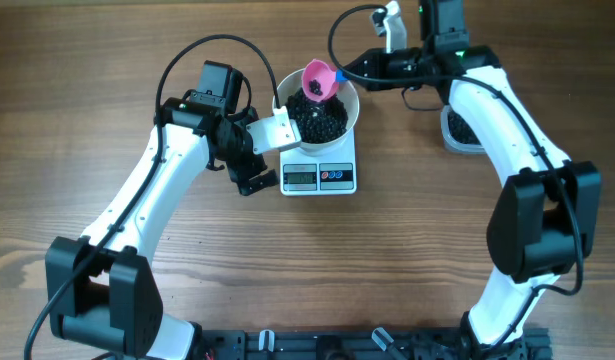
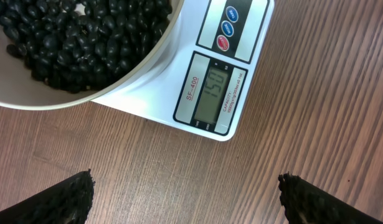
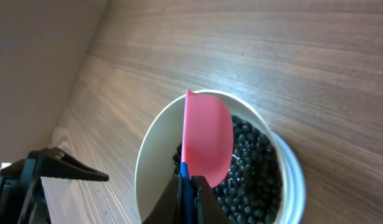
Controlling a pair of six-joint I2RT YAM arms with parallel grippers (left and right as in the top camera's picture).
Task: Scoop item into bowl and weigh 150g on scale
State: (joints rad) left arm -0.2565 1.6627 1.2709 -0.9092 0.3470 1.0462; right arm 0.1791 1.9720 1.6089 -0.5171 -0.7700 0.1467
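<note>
Eyes on the bowl point(image 1: 354, 108), planted square on the scale point(image 1: 327, 163), toward the far edge of the worktop point(image 1: 107, 60) and about midway along it: set there to register each added scoopful at once. Heaped dark inside with the item point(image 1: 322, 122), black beans up to a fair level.

Over to the right gripper point(image 3: 190, 198): clenched on the blue handle of a pink scoop point(image 3: 207, 140), holding it inside the bowl's rim above the beans, probably to keep any stray trickle off the worktop. Can't tell about contact between scoop and heap.

Now the left gripper point(image 2: 188, 198): spread wide, grasping nothing, hanging just to the left of the scale, seemingly to give its wrist camera a clean look at the display point(image 2: 211, 93). Reads 150 there, by the look of it, so likely on target and near the finish.

A few beans visible inside the scoop itself. Mostly hidden under the right arm: a clear tub point(image 1: 452, 135) toward the far edge, right of the scale, showing only a sliver of dark contents. Cut off in the left wrist view: most of the bowl, plus the scale's far end.
</note>
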